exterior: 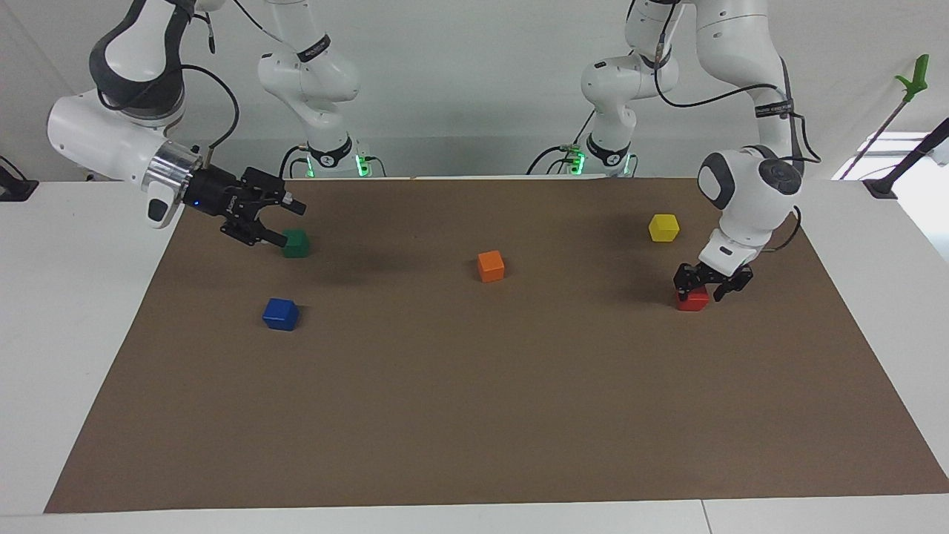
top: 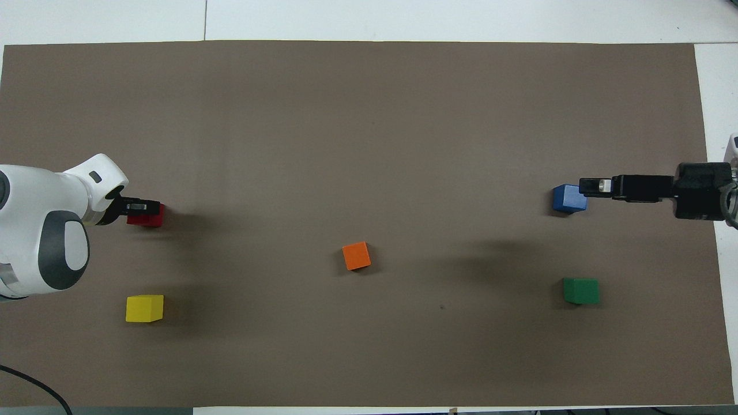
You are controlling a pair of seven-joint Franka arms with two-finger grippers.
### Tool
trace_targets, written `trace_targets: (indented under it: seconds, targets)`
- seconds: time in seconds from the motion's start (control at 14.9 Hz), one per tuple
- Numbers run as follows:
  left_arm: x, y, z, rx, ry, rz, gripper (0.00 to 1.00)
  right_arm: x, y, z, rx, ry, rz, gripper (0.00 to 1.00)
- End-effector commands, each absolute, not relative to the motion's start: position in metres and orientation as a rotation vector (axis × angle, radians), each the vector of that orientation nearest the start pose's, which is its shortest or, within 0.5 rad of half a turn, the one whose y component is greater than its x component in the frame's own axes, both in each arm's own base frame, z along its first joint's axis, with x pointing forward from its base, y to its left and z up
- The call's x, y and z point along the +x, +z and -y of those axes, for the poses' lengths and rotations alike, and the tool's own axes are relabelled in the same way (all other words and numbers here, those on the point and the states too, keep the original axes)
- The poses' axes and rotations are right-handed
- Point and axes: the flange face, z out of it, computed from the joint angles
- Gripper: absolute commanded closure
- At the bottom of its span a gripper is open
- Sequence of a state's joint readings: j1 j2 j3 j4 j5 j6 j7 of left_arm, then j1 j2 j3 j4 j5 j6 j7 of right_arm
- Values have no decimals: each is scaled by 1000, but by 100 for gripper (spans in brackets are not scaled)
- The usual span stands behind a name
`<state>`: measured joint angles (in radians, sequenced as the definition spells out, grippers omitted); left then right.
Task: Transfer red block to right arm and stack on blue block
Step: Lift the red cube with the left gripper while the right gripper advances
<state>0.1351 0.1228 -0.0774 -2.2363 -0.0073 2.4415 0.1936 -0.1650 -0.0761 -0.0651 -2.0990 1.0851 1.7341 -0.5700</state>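
Facing view shows the left gripper [exterior: 701, 291] down on the red block [exterior: 692, 300], fingers just starting to close on it on the mat; then lift straight, while the right gripper [exterior: 276, 222] hovers spread.

Brown mat [exterior: 474, 415] on white tabletop [exterior: 67, 311]. Cubes: red block [exterior: 693, 300], blue block [exterior: 280, 314], green cube [exterior: 296, 242], orange cube [exterior: 491, 266], yellow cube [exterior: 663, 228]. Arms white, grippers black.
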Motion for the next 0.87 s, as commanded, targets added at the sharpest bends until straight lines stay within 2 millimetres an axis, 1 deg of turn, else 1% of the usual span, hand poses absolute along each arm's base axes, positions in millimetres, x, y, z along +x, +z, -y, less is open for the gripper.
trace_targets:
  seconds: [0.0,0.07,0.13,0.27,0.33,0.4,0.47,0.54,0.6,0.67,0.74,0.8]
  targets:
    - [544,322,-30,-3121,-142,-228,100,503,461,14,-1956,-220,-44,0]
    - [546,327,-30,-3123,-139,-224,100,501,455,9,-1917,-223,-51,0]
    - [552,341,-31,-3123,-137,-217,100,500,450,-4,-1883,-213,-48,0]
    - [565,374,-33,-3134,-61,-151,100,497,446,-29,-1802,-192,-56,0]
    - [571,392,-32,-3138,-56,-79,100,496,443,-44,-1739,-185,-72,0]
    - [576,409,-32,-3137,-91,10,100,495,441,-58,-1685,-191,-83,0]
    - [581,429,-30,-3135,-144,135,100,495,441,-73,-1639,-193,-85,0]
    - [584,445,-28,-3132,-159,270,100,495,441,-90,-1592,-183,-93,0]
    - [588,462,-23,-3127,-151,418,100,493,442,-105,-1535,-172,-107,0]
    - [591,477,-11,-3112,-135,564,100,491,441,-119,-1485,-163,-128,0]
    - [594,486,-6,-3097,-128,726,100,488,442,-132,-1451,-154,-135,0]
    - [597,493,5,-3096,-118,907,100,485,442,-142,-1405,-144,-151,0]
